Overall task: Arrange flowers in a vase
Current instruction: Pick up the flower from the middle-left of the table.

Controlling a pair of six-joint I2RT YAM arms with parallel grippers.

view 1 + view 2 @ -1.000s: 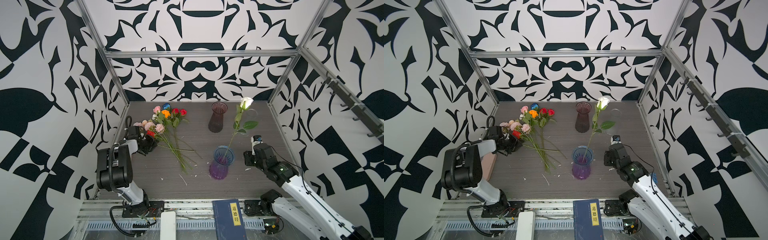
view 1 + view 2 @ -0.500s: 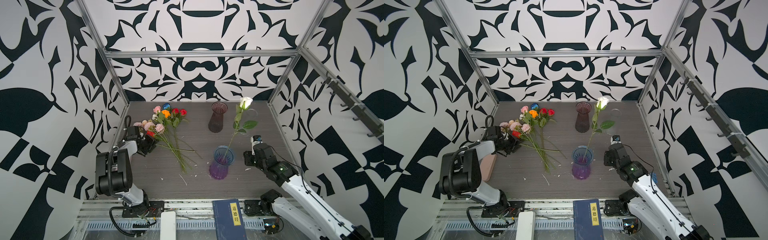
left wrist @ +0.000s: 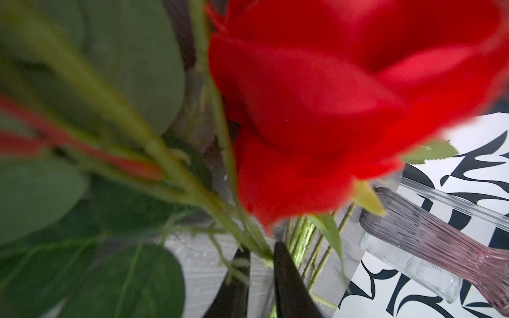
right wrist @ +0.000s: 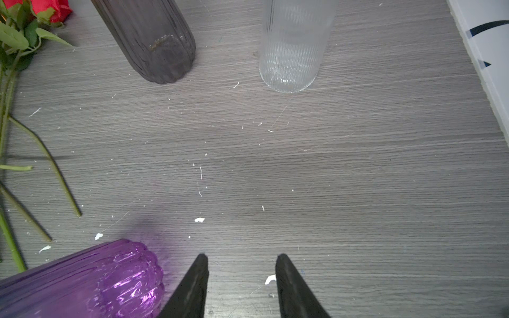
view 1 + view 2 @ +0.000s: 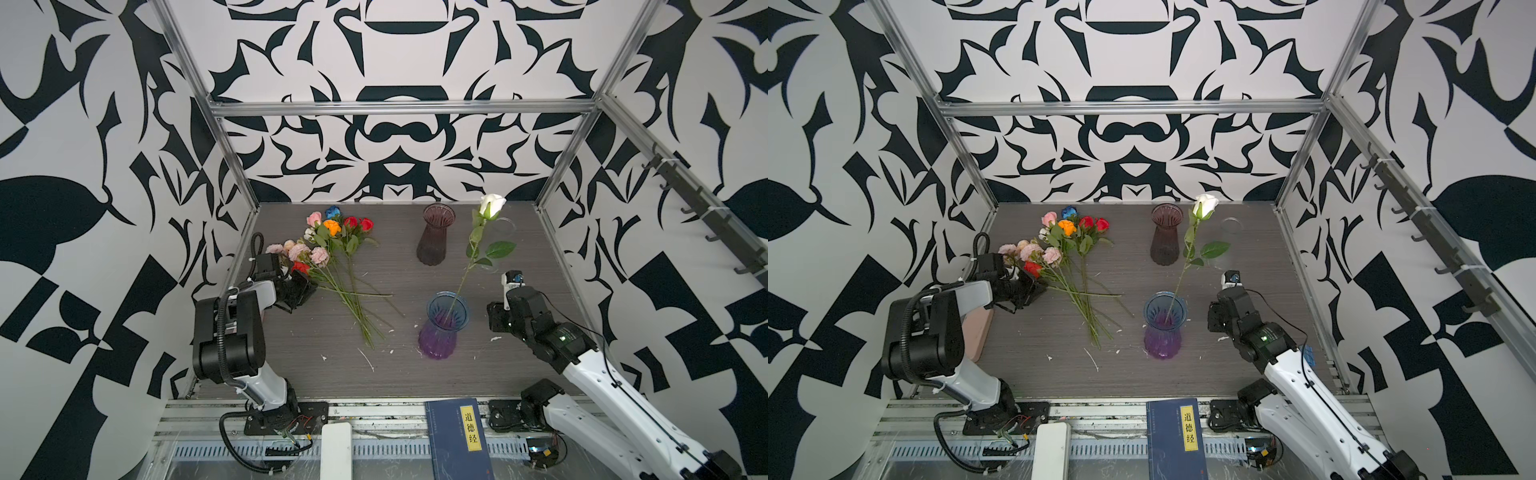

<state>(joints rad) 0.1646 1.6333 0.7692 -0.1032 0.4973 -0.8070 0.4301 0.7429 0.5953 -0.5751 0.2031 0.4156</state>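
Step in hand: picking the next stem from the pile.

One white rose (image 5: 492, 205) stands in the purple vase (image 5: 440, 338) and leans toward the back wall. The rest of the flowers (image 5: 332, 245) lie flat on the table (image 5: 415, 374) on the left side, with heads toward the wall and stems fanned toward the middle.

The left gripper (image 5: 307, 289) is down at the edge of the pile, right by a red rose (image 5: 300, 267). In the left wrist view the bloom fills the frame. A thin green stem runs into the narrow gap between the two fingers (image 3: 287, 278). They do not pinch it yet but only straddle it, as the jaws are still closing.

The right gripper (image 4: 239, 258) hangs low over bare table just beside the purple vase's base. Its jaws are apart with nothing between them.

A dark vase (image 5: 434, 243) and a clear vase (image 5: 505, 227) stand farther back, with no flowers in either.

Next move, as I judge it:
- Confirm a grip on one stem only.
- Lift slowly so the neighbouring stems drop free.
- Carry the stem to the purple vase and feed the cut end down into the mouth, beside the white rose's stem.

Risk: the stems cross each other, so two may come up together.
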